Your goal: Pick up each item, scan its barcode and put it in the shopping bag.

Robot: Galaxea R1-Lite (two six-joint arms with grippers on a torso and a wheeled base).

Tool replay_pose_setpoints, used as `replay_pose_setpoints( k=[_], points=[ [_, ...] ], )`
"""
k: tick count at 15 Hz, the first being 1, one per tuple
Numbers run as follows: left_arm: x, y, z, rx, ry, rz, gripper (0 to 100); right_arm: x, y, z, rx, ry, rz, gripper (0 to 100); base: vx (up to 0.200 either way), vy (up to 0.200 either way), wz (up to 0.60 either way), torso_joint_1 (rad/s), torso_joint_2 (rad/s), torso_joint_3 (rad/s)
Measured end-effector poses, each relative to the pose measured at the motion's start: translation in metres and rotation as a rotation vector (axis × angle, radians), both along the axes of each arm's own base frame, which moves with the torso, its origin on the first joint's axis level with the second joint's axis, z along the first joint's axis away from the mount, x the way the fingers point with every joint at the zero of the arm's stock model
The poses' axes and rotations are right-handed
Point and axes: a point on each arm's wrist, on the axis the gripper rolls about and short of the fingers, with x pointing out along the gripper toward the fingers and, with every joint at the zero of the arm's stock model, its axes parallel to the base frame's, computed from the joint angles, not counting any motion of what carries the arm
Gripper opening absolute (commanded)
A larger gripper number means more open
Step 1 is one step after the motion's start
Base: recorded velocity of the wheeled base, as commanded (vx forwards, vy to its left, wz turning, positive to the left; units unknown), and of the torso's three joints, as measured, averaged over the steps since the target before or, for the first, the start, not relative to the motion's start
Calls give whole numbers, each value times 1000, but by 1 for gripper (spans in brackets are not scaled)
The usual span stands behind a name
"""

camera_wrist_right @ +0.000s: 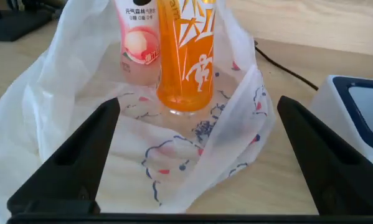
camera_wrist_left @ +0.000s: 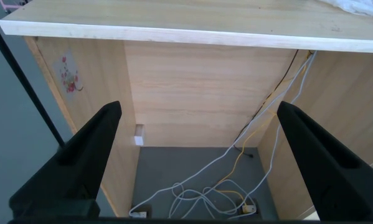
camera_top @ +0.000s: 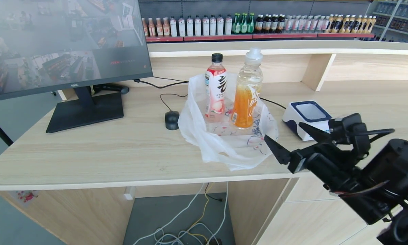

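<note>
White plastic bag (camera_top: pixel 224 146) on worktop (camera_top: pixel 88 149), pink bottle (camera_top: pixel 215 92) and orange bottle (camera_top: pixel 246 95) upright inside; right pincer (camera_top: pixel 282 130) wide, empty, just beside bag; left pincer (camera_wrist_left: pixel 198 106) wide, empty, below worktop edge. Bagging looks complete; next, probably withdraw without snagging bag.

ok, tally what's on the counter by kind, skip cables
Plastic drink bottles: 2 (pink-labelled bottle, black cap; orange-drink bottle, clear cap)
White plastic shopping bag: 1
White-and-blue desktop scanner: 1
Black computer mouse: 1
Black flat monitor: 1
Dark unidentified object behind the monitor: 1
Total: 7
</note>
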Motion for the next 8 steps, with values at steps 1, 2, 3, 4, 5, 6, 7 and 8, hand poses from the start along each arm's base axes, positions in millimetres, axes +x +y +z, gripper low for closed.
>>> replay_pose_setpoints(
  k=[1,2,3,4,5,6,7,8],
  points=[
    [0,0,0,0,0,0,100,-20,-10,-1,-3,12,0,100,0,0,0,0,0,0],
    [0,0,0,0,0,0,100,-39,-21,-2,0,22,1,100,0,0,0,0,0,0],
    [0,0,0,0,0,0,100,-55,-29,-4,9,37,3,100,0,0,0,0,0,0],
    [0,0,0,0,0,0,100,-68,-36,-4,26,38,3,100,0,0,0,0,0,0],
    [0,0,0,0,0,0,100,-77,-41,-1,54,21,5,100,0,0,0,0,0,0],
    [0,0,0,0,0,0,100,-84,-45,4,81,0,5,100,0,0,0,0,0,0],
    [0,0,0,0,0,0,100,-91,-48,8,101,-25,7,100,0,0,0,0,0,0],
    [0,0,0,1,0,0,100,-96,-52,11,115,-44,7,100,0,0,0,0,0,0]
  ],
)
